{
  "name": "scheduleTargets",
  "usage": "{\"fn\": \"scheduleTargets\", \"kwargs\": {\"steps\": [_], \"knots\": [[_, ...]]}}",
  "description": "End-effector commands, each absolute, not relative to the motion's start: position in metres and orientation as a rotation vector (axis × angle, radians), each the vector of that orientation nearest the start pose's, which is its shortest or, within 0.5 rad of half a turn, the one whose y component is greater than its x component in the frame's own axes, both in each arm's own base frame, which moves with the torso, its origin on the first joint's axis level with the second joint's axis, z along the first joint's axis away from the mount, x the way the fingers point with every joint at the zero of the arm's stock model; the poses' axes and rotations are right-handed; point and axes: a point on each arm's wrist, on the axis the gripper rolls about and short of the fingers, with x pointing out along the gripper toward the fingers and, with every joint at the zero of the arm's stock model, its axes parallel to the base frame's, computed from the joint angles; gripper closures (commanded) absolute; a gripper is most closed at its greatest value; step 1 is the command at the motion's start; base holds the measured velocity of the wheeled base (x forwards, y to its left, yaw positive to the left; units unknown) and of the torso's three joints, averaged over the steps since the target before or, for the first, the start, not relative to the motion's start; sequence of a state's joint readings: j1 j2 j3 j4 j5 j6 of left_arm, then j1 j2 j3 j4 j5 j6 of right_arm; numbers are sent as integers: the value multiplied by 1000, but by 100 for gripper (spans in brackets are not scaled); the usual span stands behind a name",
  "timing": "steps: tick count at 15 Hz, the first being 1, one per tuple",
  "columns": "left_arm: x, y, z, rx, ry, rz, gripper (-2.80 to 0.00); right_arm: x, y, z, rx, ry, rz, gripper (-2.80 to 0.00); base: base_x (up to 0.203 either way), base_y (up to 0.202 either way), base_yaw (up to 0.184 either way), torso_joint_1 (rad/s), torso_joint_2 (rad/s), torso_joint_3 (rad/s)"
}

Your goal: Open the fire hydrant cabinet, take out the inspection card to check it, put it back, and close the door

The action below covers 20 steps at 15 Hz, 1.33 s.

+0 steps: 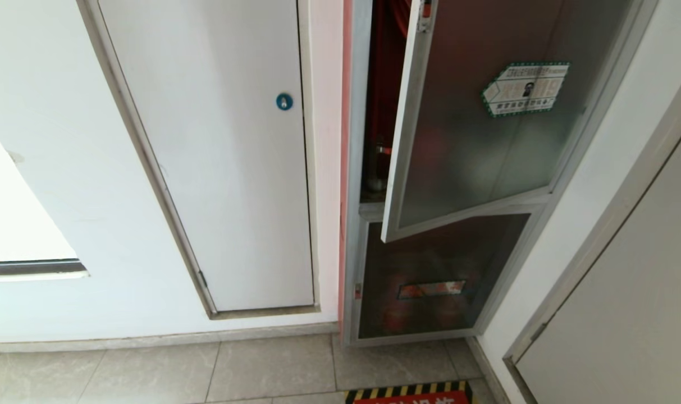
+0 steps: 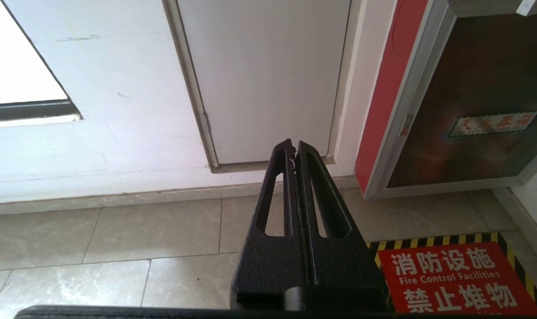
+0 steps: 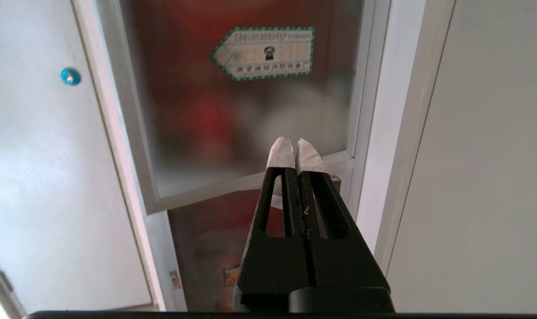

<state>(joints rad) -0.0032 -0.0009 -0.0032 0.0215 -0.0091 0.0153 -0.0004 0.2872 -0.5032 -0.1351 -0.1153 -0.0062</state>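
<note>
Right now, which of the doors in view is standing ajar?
The smoky glass door with the hexagonal sticker; its left edge hangs off the frame. The white door sits flush.

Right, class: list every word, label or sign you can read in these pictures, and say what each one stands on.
"消防设施" on the red floor sign
"Fire Control Facilities" on the same sign
"禁止堆物" on the same sign
Hexagonal sticker on the door: a telephone symbol shows, the writing is too small to read
Red strip label on the lower glass panel: too blurred to read
</note>
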Motion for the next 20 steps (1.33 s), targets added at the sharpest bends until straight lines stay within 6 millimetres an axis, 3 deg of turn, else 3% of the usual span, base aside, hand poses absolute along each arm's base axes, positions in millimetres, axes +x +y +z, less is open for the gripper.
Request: {"fn": "scheduleTargets", "kwargs": {"steps": [1, 6, 9, 14, 20], "knots": [[-23, 0, 74, 15, 17, -12, 0, -49, -2, 208, 10, -380, -99, 0, 0, 0, 0, 0, 0, 0], [-23, 0, 74, 15, 17, -12, 0, -39, -1, 138, -13, -221, -61, 0, 0, 0, 0, 0, 0, 0], [-23, 0, 74, 15, 17, -12, 0, -32, -1, 107, -17, -151, -42, 0, 0, 0, 0, 0, 0, 0], [-23, 0, 74, 15, 17, -12, 0, -23, -1, 80, -17, -46, -30, 0, 0, 0, 0, 0, 0, 0], [-23, 0, 74, 15, 17, -12, 0, -23, 0, 76, -12, -5, 5, 0, 0, 0, 0, 0, 0, 0]]}}
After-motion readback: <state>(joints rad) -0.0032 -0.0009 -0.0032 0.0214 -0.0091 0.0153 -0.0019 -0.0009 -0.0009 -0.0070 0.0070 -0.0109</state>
